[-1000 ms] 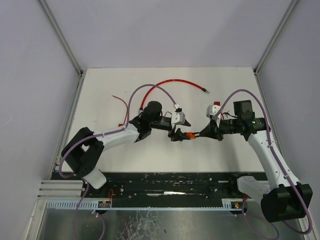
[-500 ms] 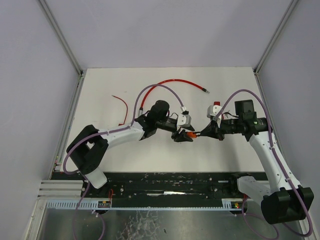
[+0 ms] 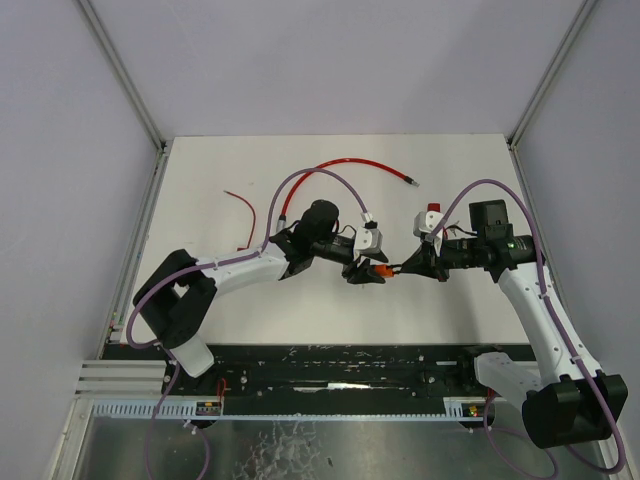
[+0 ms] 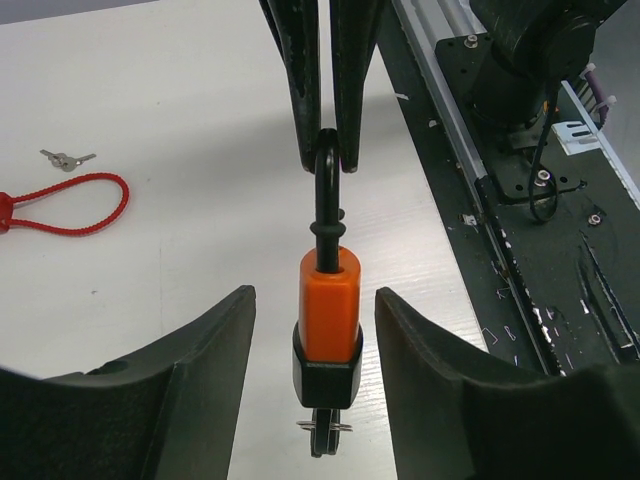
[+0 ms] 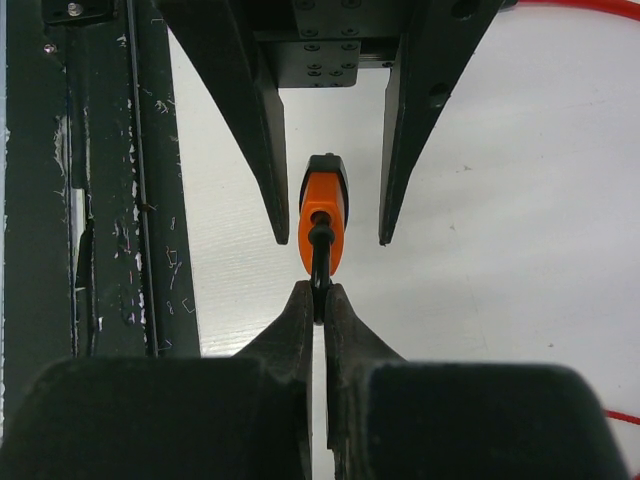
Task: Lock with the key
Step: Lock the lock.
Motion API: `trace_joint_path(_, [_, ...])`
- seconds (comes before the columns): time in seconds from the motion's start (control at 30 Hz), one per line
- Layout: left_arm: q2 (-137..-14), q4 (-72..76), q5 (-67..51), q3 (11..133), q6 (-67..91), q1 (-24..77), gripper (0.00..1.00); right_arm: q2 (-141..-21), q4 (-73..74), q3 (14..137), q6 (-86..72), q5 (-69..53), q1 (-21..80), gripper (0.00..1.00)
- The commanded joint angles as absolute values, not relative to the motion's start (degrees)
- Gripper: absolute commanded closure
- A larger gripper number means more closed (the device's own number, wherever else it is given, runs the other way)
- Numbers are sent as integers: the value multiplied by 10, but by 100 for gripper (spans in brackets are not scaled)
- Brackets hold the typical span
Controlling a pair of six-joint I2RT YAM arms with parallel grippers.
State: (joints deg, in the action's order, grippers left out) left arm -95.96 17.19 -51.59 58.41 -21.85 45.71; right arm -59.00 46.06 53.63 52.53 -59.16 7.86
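A white table (image 3: 450, 200) sits between grey walls; from above, both arms meet mid-table with an orange padlock (image 3: 379, 269) between the left gripper (image 3: 362, 271) and right gripper (image 3: 402, 266), and a red cable (image 3: 360, 162) lies behind. Left wrist: its fingers (image 4: 205, 380) flank the padlock body, spread and not touching – a key (image 4: 322, 432) hangs beneath. Right wrist: its jaws pinch the black shackle (image 5: 320, 262), holding the padlock off the table.

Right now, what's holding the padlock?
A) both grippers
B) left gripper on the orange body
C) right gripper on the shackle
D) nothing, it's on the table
C: the right gripper is pinched shut on the padlock by its black shackle, while the left gripper stands open, clear of the orange body on both sides.
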Motion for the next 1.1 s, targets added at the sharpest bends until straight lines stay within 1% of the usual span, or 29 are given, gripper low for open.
trace_joint_path(0.0, [-969, 197, -518, 602, -204, 462, 50, -591, 460, 565, 533, -618, 79, 100])
trace_joint_path(0.33, [-977, 193, -516, 611, -206, 471, 52, -595, 458, 562, 533, -621, 80, 100])
trace_joint_path(0.47, [-978, 194, -515, 613, -206, 471, 59, -597, 458, 561, 534, -622, 80, 100])
trace_joint_path(0.57, [-979, 192, -514, 614, -205, 471, 61, -597, 458, 561, 534, -622, 80, 100])
trace_joint_path(0.67, [-980, 185, -518, 618, -210, 471, 71, -598, 458, 560, 533, -622, 80, 100])
trace_joint_path(0.8, [-987, 159, -521, 633, -217, 471, 95, -599, 456, 559, 534, -622, 80, 100])
trace_joint_path(0.83, [-988, 155, -521, 636, -218, 471, 99, -600, 455, 558, 534, -622, 80, 100])
trace_joint_path(0.93, [-988, 163, -518, 631, -216, 471, 100, -605, 450, 552, 541, -620, 80, 100])
trace_joint_path(1.07, [-987, 212, -508, 613, -201, 475, 100, -616, 462, 547, 568, -600, 80, 100])
